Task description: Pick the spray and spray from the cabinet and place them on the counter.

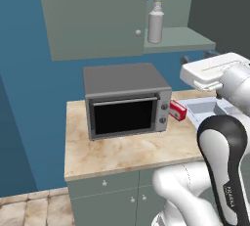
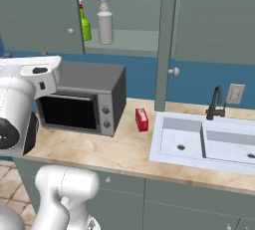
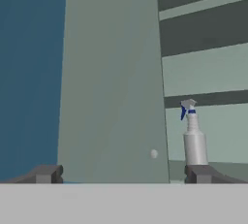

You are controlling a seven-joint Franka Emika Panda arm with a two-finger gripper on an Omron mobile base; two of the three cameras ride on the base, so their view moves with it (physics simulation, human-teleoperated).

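Observation:
The tall grey-white spray (image 1: 155, 19) (image 2: 104, 17) (image 3: 194, 140) with a blue-white nozzle stands upright on the lower shelf of the open cabinet (image 1: 93, 14) (image 2: 134, 40). Just left of it in the right base view, a shorter green spray (image 2: 85, 25) with a red-white nozzle stands on the same shelf. In the hand view my gripper (image 3: 123, 174) is open, its fingertips (image 3: 46, 173) wide apart with nothing between them. It faces the cabinet door (image 3: 111, 72) from a distance, with the grey-white bottle off to the right. The beige marbled counter (image 1: 127, 151) (image 2: 124, 152) lies below.
A grey toaster oven (image 1: 126, 100) (image 2: 82, 99) stands on the counter under the cabinet. A flat red box (image 1: 177, 110) (image 2: 142, 119) lies beside it. The pale sink (image 2: 164, 144) with a dark faucet (image 2: 215, 102) is to the right. An open cabinet door (image 2: 167, 40) projects edge-on.

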